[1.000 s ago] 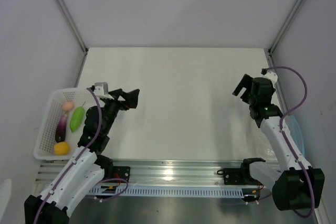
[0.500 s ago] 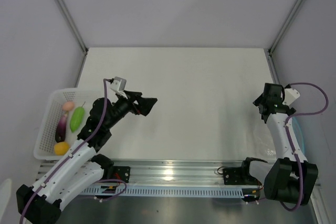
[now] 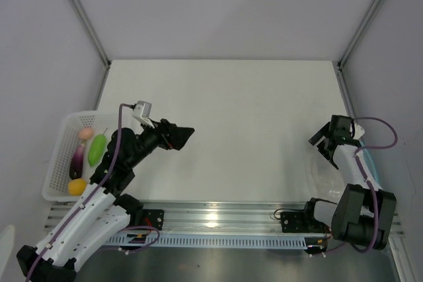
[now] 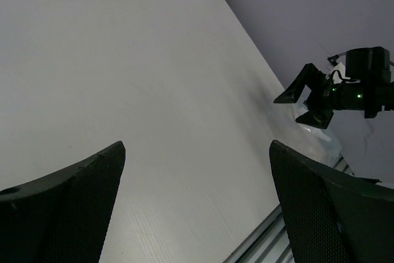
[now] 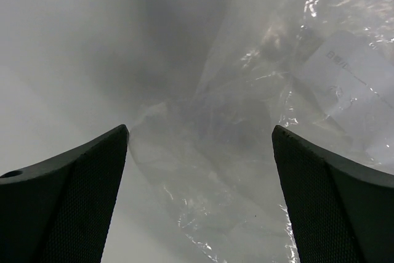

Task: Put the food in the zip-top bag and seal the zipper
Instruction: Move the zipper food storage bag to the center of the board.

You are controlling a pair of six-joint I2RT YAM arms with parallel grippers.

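Note:
The food lies in a white basket (image 3: pixel 58 163) at the left: a pink piece (image 3: pixel 84 134), a green one (image 3: pixel 97 148), a purple one (image 3: pixel 77 158) and a yellow one (image 3: pixel 77 186). The clear zip-top bag (image 5: pixel 246 152) lies at the table's right edge, also seen in the top view (image 3: pixel 330 175) and the left wrist view (image 4: pixel 311 119). Its light blue zipper (image 3: pixel 372 165) shows faintly beside the right arm. My right gripper (image 3: pixel 322 143) (image 5: pixel 200 129) is open and hovers just over the bag. My left gripper (image 3: pixel 180 135) (image 4: pixel 197 144) is open and empty over bare table, right of the basket.
The basket stands at the table's left edge, partly off it. A metal rail (image 3: pixel 218 214) runs along the near edge by the arm bases. Grey walls close in the back and both sides. The white tabletop (image 3: pixel 231 110) lies between the two arms.
My right gripper has come down and toward the near right, tipping onto the bag. My left gripper has swung out to the right, away from the basket, still open.

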